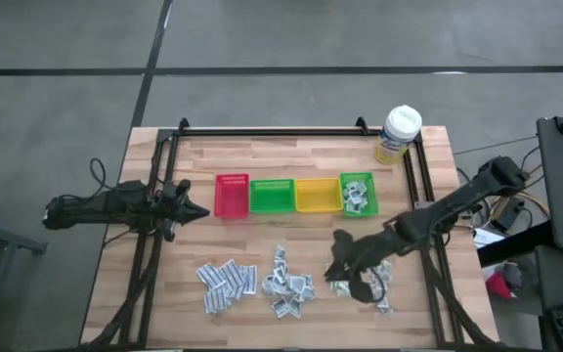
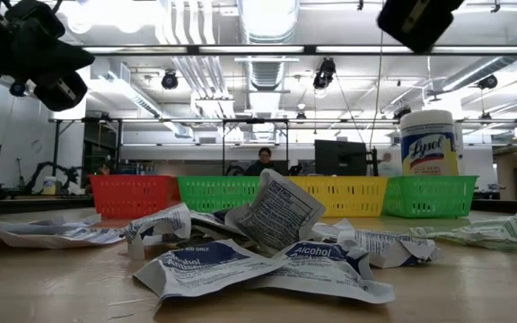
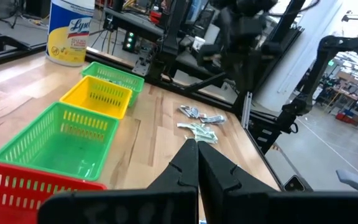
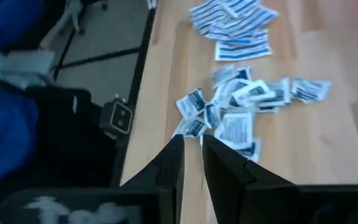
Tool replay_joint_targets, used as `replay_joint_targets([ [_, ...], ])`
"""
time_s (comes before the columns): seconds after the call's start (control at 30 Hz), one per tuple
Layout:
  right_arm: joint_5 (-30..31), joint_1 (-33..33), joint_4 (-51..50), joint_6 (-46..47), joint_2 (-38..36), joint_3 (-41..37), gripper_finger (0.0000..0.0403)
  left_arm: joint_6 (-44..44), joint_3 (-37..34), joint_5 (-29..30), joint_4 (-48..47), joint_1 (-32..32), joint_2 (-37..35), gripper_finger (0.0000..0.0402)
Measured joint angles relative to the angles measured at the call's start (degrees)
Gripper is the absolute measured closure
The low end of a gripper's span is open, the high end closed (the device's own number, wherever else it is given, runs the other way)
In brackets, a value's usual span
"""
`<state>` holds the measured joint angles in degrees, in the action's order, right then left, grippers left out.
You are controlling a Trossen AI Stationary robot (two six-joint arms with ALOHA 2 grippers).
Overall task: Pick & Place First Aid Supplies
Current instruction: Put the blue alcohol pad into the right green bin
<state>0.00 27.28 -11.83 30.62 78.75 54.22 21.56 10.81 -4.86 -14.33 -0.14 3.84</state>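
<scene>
First aid supplies (image 1: 286, 284) scattered over the near half of the tabletop (image 1: 291, 156) in three loose heaps — a white-blue striped heap (image 1: 225, 284) toward the left arm's side, a mixed heap in the middle, a pale green cluster (image 1: 379, 284) by the right arm; a few more sachets (image 1: 359, 198) already inside the rightmost green bin (image 1: 358, 194). From the low view, crumpled alcohol-pad wrappers (image 2: 267, 260) lying flat in the foreground, one sachet (image 2: 276, 211) tilted up on edge.

Largest first: tabletop of pale wood, framed by dark rails. Then the two dark arms. Left hand (image 1: 199, 211) parked just beside the red bin (image 1: 232, 196), above the wood, fingers (image 3: 188, 165) pressed together, gripping nothing. Right hand (image 1: 336, 269) raised between the middle heap and the green cluster, fingers (image 4: 173, 158) narrowed to a slim gap — nothing visibly caught between them, sachets (image 4: 229, 118) lying well below the tips.

Next, the yellow wipes tub (image 1: 397, 133) with white lid, upright at the far right corner. Then the row of four bins, touching side by side: red, green (image 1: 272, 196), yellow (image 1: 317, 195), green. Beyond the tabletop, in the low view, a person (image 2: 263, 161) seated at a monitor, far off.
</scene>
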Motion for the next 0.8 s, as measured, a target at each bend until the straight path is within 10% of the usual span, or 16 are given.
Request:
replay_joint_targets([
  [0.8, -7.7, 0.1, -1.6, -10.8, 25.9, 19.4, 0.034, 0.1, 0.0, 0.0, 0.3, 0.0, 0.1, 0.0401],
])
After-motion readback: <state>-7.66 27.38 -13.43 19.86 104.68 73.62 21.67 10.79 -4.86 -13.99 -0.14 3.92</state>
